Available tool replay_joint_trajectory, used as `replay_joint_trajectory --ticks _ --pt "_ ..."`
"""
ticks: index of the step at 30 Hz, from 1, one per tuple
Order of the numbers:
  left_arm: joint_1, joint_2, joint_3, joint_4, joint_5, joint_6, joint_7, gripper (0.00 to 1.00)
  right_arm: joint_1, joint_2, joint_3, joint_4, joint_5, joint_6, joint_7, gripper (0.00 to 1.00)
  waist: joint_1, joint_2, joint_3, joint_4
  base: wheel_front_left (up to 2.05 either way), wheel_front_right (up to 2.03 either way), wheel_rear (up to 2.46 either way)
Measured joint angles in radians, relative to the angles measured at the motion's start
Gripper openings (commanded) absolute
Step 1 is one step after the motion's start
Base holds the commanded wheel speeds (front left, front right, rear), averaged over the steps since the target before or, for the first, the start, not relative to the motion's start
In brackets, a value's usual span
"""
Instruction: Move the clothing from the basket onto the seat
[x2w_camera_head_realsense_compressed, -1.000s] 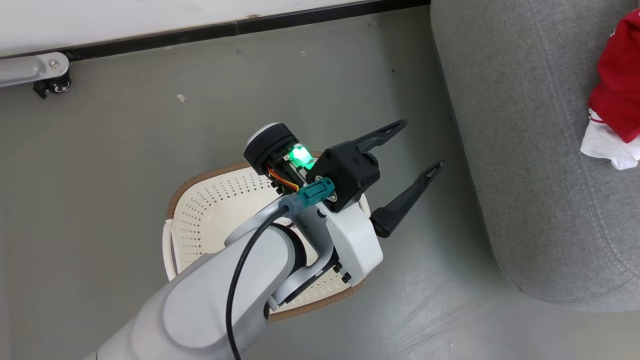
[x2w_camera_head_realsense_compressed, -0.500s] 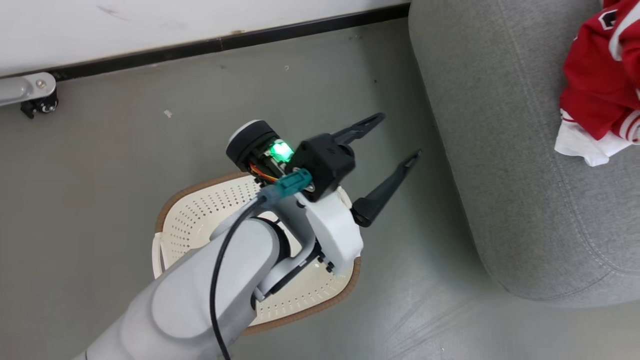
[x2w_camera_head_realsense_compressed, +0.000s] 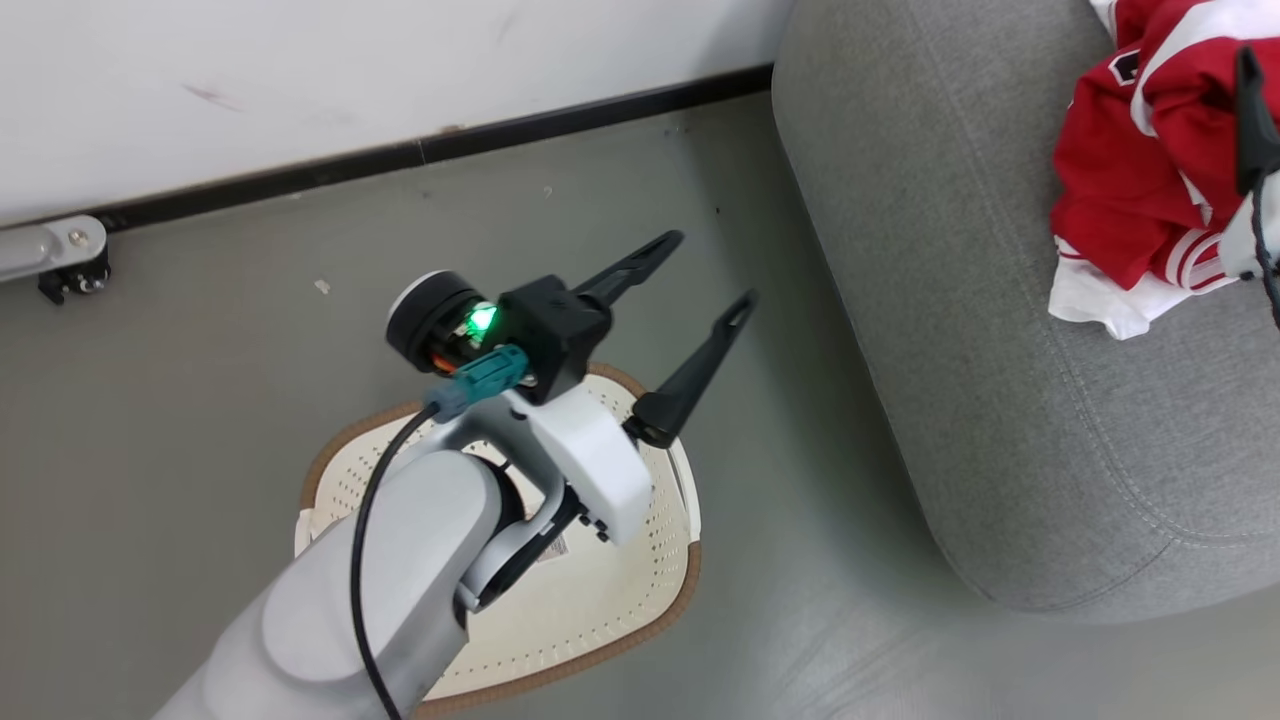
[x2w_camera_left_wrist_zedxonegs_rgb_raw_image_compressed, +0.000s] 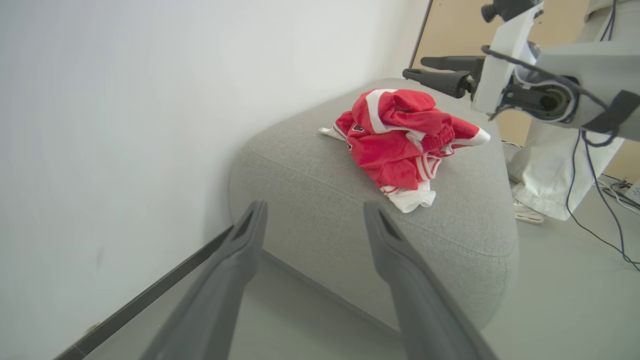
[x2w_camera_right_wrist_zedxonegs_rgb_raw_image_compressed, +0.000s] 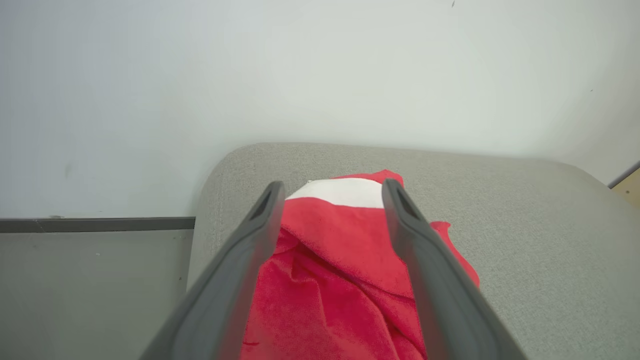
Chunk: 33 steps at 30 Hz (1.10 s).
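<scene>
The clothing (x2w_camera_head_realsense_compressed: 1130, 180), a crumpled pile of red garments with white trim over a white piece, lies on the grey seat (x2w_camera_head_realsense_compressed: 950, 300). In the left wrist view the clothing (x2w_camera_left_wrist_zedxonegs_rgb_raw_image_compressed: 400, 145) sits near the middle of the seat (x2w_camera_left_wrist_zedxonegs_rgb_raw_image_compressed: 325, 190). My right gripper (x2w_camera_left_wrist_zedxonegs_rgb_raw_image_compressed: 415, 69) hangs open just above the pile, apart from it. Its own view shows the right gripper (x2w_camera_right_wrist_zedxonegs_rgb_raw_image_compressed: 333, 186) with jaws spread over the red clothing (x2w_camera_right_wrist_zedxonegs_rgb_raw_image_compressed: 340, 260). My left gripper (x2w_camera_head_realsense_compressed: 715, 267) is open and holds nothing, above the cream basket (x2w_camera_head_realsense_compressed: 690, 590) on the floor. The basket's inside shows only a label.
A white wall with a dark skirting strip (x2w_camera_head_realsense_compressed: 450, 145) runs behind the basket and the seat. A metal bracket with a small wheel (x2w_camera_head_realsense_compressed: 60, 260) stands at the far left. A person's pale trouser leg and shoe (x2w_camera_left_wrist_zedxonegs_rgb_raw_image_compressed: 530, 200) are beyond the seat, with cables (x2w_camera_left_wrist_zedxonegs_rgb_raw_image_compressed: 600, 210) nearby.
The head camera has turned towards the seat, so more of the clothing shows. A right gripper finger has come into that view's right edge. The left gripper stays open over the basket.
</scene>
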Motion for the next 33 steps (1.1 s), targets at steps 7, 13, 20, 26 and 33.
replay_joint_trajectory --ticks 7,13,20,26,33 --pt "0.051 0.023 0.056 0.03 -0.01 0.034 -0.056 1.0 0.041 0.054 0.016 -0.086 0.042 0.0 -0.001 1.0 0.0 0.0 -0.047 -0.001 0.0 0.0 0.0" --pt "0.095 0.054 0.105 0.064 -0.012 0.07 -0.102 1.0 0.091 0.106 0.03 -0.135 0.069 0.0 -0.001 1.0 0.0 0.0 -0.09 0.009 0.0 0.0 0.0" --pt "0.153 0.083 0.16 0.104 -0.016 0.111 -0.148 1.0 0.154 0.156 0.067 -0.195 0.084 0.0 -0.001 1.0 0.0 0.0 -0.139 0.032 0.0 0.0 0.0" --pt "0.208 0.104 0.195 0.14 -0.021 0.148 -0.178 1.0 0.222 0.176 0.084 -0.23 0.09 0.0 -0.001 1.0 0.0 0.0 -0.182 0.056 0.0 0.0 0.0" --pt "0.275 0.136 0.241 0.184 -0.025 0.193 -0.212 1.0 0.297 0.19 0.088 -0.272 0.104 0.0 -0.001 1.0 0.0 0.0 -0.231 0.085 0.0 0.0 0.0"
